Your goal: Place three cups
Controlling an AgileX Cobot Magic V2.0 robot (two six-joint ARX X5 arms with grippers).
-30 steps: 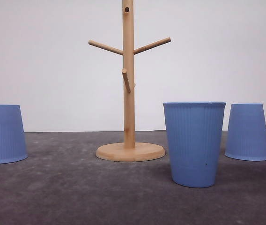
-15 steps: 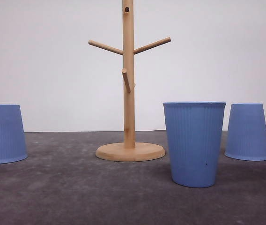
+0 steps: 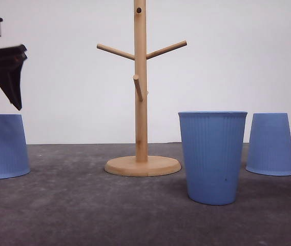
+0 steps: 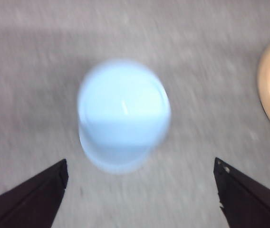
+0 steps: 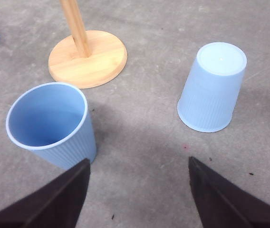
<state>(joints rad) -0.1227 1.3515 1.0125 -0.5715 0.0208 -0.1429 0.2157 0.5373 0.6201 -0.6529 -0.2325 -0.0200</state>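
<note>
Jaws wide above left cup (image 3: 3, 146)

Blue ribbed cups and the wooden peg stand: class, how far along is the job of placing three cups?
Nothing looks done: the wooden peg stand has bare pegs. The upside-down blue ribbed cup on the left, the upright blue cup and the upside-down blue cup on the right all sit on the grey table. In hand: the left hand, open, hovers above the left cup. All three placements remain.

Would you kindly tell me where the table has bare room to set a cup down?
Widest bare patch: between the inverted ribbed blue cup at far left and the wooden rack's round base. Crowded: right, around the upright blue cup and second inverted cup.
</note>
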